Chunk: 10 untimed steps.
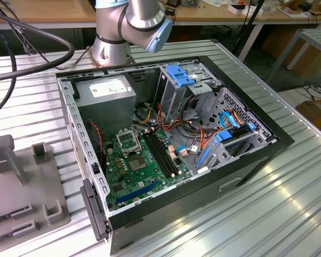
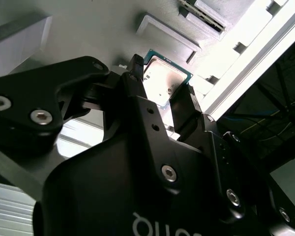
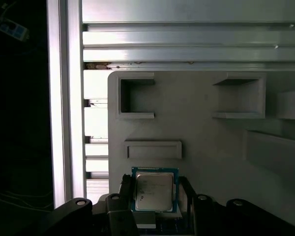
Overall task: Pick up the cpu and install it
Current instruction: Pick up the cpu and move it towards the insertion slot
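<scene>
The cpu (image 3: 155, 191) is a small square chip with a silver lid and a green rim. It sits between the two black fingers of my gripper (image 3: 155, 192), over the grey fixture tray (image 3: 201, 128). In the second wrist view the same cpu (image 2: 166, 81) shows between the fingertips (image 2: 136, 69) of the gripper (image 2: 162, 82), which press against its opposite edges. In the exterior view the open computer case (image 1: 171, 144) holds a green motherboard (image 1: 142, 168), whose cpu socket (image 1: 129, 141) stands open with nothing in it.
The grey tray (image 1: 21, 182) with raised blocks lies at the exterior view's left of the case on a ribbed aluminium table (image 1: 267, 214). The arm's base (image 1: 117, 37) stands behind the case. Inside are a power supply (image 1: 107, 93), drive cages (image 1: 184, 85) and loose cables (image 1: 203, 136).
</scene>
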{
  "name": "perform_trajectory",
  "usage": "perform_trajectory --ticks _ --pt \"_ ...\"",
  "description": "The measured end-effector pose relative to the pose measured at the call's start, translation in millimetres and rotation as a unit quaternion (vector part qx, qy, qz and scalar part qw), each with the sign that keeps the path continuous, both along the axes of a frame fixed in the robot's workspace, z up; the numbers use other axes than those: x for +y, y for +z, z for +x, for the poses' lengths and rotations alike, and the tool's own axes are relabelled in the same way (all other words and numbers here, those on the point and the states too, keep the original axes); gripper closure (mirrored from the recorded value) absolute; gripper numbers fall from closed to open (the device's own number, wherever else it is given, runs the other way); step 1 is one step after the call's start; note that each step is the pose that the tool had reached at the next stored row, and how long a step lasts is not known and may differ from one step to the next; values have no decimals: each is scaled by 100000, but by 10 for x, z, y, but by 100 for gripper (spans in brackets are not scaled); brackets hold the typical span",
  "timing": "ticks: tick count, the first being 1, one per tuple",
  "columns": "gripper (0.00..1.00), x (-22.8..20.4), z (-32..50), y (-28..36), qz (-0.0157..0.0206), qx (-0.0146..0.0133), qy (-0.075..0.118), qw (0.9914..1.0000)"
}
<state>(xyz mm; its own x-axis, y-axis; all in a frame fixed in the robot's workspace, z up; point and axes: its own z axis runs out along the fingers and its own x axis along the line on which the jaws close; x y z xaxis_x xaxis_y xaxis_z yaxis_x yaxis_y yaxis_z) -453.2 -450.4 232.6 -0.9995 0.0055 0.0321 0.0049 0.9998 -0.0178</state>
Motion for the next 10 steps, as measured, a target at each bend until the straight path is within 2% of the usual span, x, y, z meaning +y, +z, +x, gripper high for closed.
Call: perform_trajectory --ticks 10 --pt "53 0 0 46 7 4 1 100000"
